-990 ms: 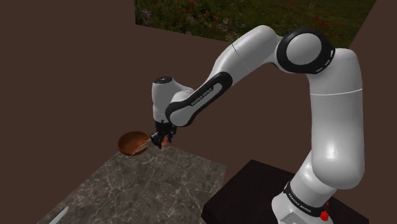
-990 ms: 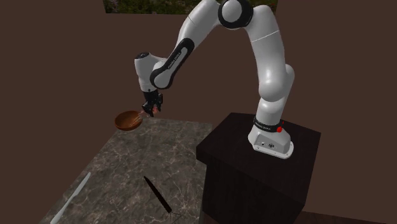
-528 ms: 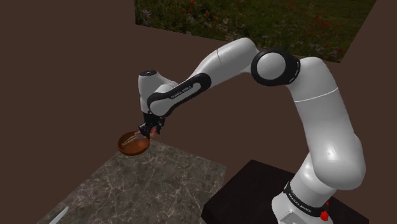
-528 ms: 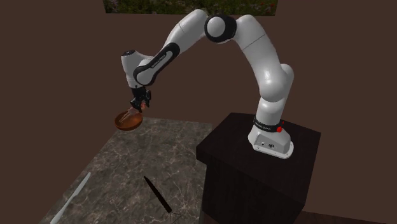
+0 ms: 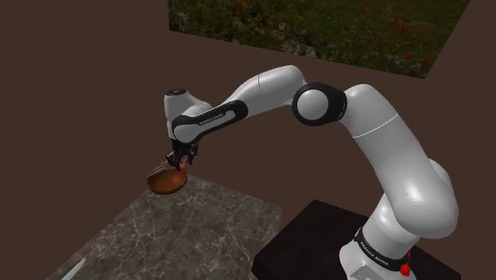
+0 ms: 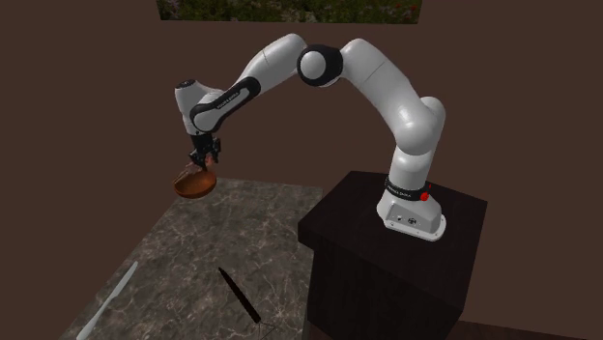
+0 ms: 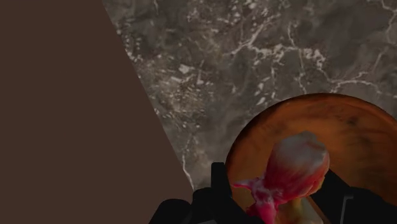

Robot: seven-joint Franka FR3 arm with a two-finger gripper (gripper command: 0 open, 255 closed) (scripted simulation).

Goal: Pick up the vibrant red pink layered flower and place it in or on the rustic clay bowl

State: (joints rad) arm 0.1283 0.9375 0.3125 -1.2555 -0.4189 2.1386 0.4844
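The gripper point(image 7: 280, 194) is clamped on the red-pink flower point(image 7: 296, 162), holding it over the brown bowl point(image 7: 356, 130) at the counter's point(image 7: 254, 57) far corner (hard by the brown wall point(image 7: 57, 95)). The placing step is in hand. The next move probably calls for a short descent, then parting the fingers.

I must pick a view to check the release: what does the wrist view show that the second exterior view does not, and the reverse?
Wrist view: the red-pink layered flower, clasped in the black gripper over the round orange-brown bowl. Second exterior view: the white arm, the dark box stand, a black knife. Both: that bowl, the grey marbled counter.
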